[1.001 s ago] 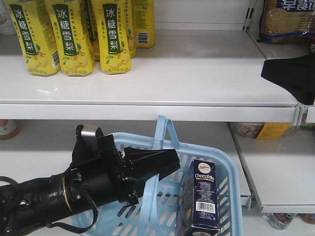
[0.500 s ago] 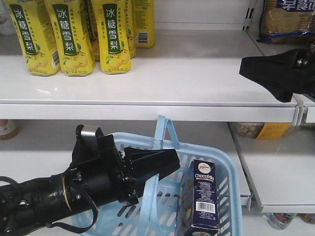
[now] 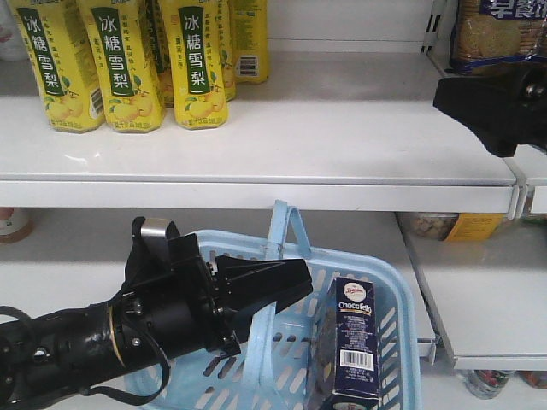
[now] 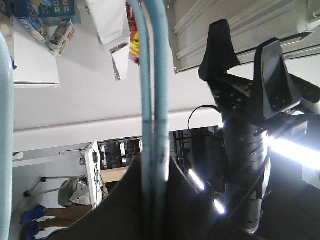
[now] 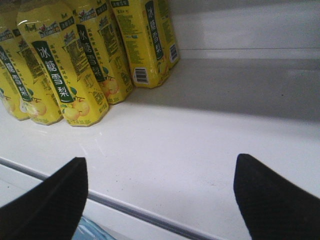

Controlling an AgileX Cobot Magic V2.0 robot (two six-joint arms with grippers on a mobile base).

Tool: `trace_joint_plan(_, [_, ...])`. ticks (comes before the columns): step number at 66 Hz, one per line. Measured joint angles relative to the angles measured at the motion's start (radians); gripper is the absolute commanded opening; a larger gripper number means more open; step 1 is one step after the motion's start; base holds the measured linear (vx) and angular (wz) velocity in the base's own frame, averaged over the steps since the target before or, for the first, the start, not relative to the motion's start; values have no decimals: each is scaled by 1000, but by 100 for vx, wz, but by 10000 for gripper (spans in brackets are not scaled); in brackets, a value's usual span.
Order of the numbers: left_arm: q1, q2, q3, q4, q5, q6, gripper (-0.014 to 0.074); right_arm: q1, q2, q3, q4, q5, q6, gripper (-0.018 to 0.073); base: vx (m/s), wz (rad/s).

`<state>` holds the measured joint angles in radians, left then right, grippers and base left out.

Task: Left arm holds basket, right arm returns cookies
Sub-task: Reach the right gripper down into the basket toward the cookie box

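**Front view**
- One light blue basket (image 3: 402,286), below the upper shelf (image 3: 359,137).
- One navy cookie box (image 3: 355,342), upright inside the basket against its right-hand wall, barcode facing out.
- Two handle loops: both come together in the left gripper (image 3: 289,286).
- Yellow drink cartons (image 3: 120,64) on the shelf: three in the front row, at least two behind.
- One snack bag (image 3: 500,34), top right.
- Right gripper (image 3: 487,107) at the right edge, level with the shelf and well apart from the box. Its opening cannot be read from here.

**Left wrist view**
- Adds the grip: two pale blue handle bars (image 4: 154,75) pass between the dark fingers (image 4: 120,205), which are clamped onto them.
- Also shows the right gripper head-on, two fingers spread.

**Right wrist view**
- Two black fingertips (image 5: 50,200) wide apart with nothing between them, over bare white shelf.
- The cartons stand to the left.
- No cookie box in this view.
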<state>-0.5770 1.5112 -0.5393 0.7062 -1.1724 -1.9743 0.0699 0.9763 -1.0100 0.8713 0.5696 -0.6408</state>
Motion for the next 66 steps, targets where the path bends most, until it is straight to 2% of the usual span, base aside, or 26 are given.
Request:
trace_joint_plan(12, [0,0,0,0,0,0,-3,16,42,0,-38,-6,13,548,0,0])
trace_joint_plan(26, [0,0,0,0,0,0,-3,163,76,0,-148,-13,103,548,0,0])
trace_joint_plan(33, [0,0,0,0,0,0,-3,242,77,0,-227,-12,179,548,0,0])
trace_joint_plan(45, [0,0,0,-2,0,0,-3,326,77,0,-360,54,336,548,0,0])
trace_joint_plan(54, [0,0,0,-2,0,0,-3,362,66,0,-425,144,443,548,0,0])
trace_joint_plan(66, [0,0,0,-3,0,0,-3,372,20,0,-442,212,568,548,0,0])
